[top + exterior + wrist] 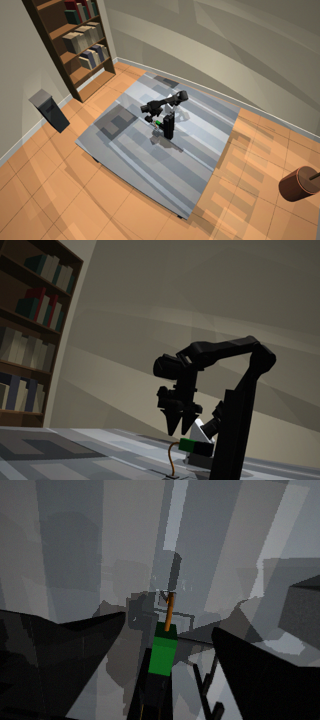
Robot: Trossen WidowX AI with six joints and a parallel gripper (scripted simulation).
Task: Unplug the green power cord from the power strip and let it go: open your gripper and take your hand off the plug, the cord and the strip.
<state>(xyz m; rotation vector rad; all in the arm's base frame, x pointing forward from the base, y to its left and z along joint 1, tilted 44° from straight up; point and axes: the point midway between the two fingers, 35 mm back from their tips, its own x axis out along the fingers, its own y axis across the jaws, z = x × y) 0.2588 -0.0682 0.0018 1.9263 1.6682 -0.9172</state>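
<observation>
From my wrist camera the two dark fingers stand wide apart at either edge of the view, with nothing between them, so I read the gripper [179, 429] as spread open and empty, hanging just above the green plug [187, 444] without touching it. The plug's green body sits in line with a dark block behind it, which runs toward the tall black power strip [232, 426] standing upright on the table [129, 165]; I cannot tell from these views whether the prongs are fully out of the socket or still partly seated, and that is what I would want to check before calling the job done. The orange cord [170, 459] curves down from the plug's free end to a small anchor on the table, which explains why the plug hangs level rather than dropping: I judge it is supported at the strip end. My hand is off plug, cord and strip, as the release step asks. Farther off, the bookshelf [55, 55] against the wall holds rows of books, a dark bin [49, 111] stands on the floor beside it, and a brown cylinder [297, 184] lies near the right edge. I can read no writing, label or brand anywhere.
</observation>
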